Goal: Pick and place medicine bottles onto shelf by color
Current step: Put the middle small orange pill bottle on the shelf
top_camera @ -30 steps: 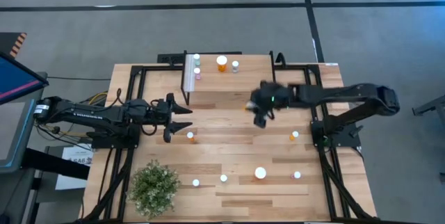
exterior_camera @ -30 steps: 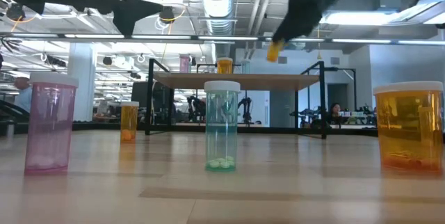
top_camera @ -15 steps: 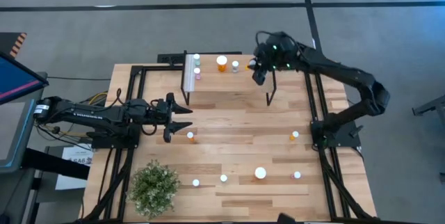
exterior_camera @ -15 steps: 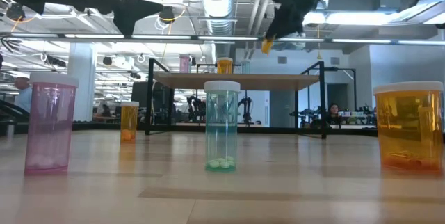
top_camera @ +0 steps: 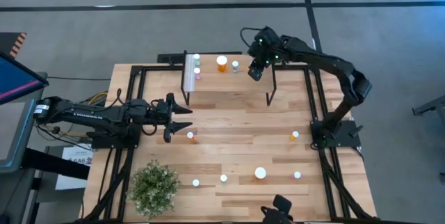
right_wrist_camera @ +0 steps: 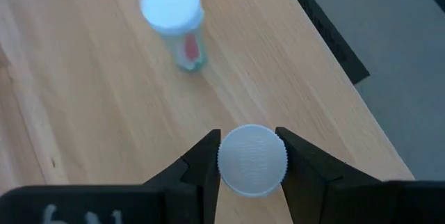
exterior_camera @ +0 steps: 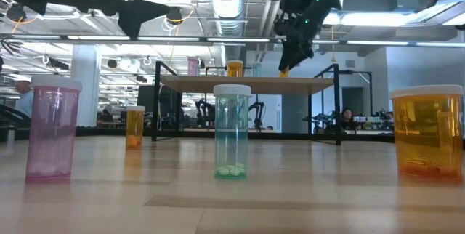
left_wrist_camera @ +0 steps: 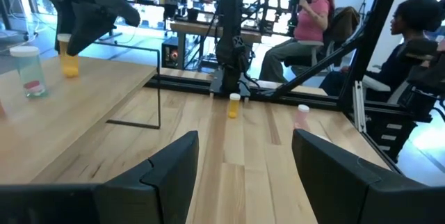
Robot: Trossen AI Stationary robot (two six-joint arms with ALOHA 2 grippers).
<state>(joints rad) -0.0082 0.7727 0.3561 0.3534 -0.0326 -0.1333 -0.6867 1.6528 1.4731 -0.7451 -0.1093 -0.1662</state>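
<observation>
Change: right hand [top_camera: 255, 71] has been swinging from mid-desk toward the upper middle of the high view and is now hovering over the shelf [top_camera: 229, 83]; the left arm is staying put.

Near row, low view: pink bottle [exterior_camera: 51, 128] at left, blue-green bottle [exterior_camera: 232, 130] in the middle, large orange bottle [exterior_camera: 428, 131] at right, all standing upright on the desk [exterior_camera: 232, 190].

Left hand: left hand [top_camera: 176, 117] is waiting at the left of the high view with fingers spread, carrying nothing, and a small orange bottle [top_camera: 190, 137] is standing just beside it.

Right hand: fingers are pinching a carried bottle [right_wrist_camera: 252, 160] at its white cap, one on each side; the low view is showing its orange body hanging close above the shelf top, and whether it is touching I cannot tell.

Shelf load: large orange bottle [top_camera: 222, 62], one blue-green bottle [top_camera: 236, 65] and two small bottles near the white strip [top_camera: 187, 73] are standing there, four in all.

Desk count, high view: six bottles are waiting, namely four along the bottom, one orange at right [top_camera: 293, 136], and the one by the left hand.

Handling, my judgement: these look light, stiff and smooth plastic, so they are probably tipping easily; gripping at the cap or just under it seems safest.

Far background: people are sitting beyond the desk in the left wrist view.
</observation>
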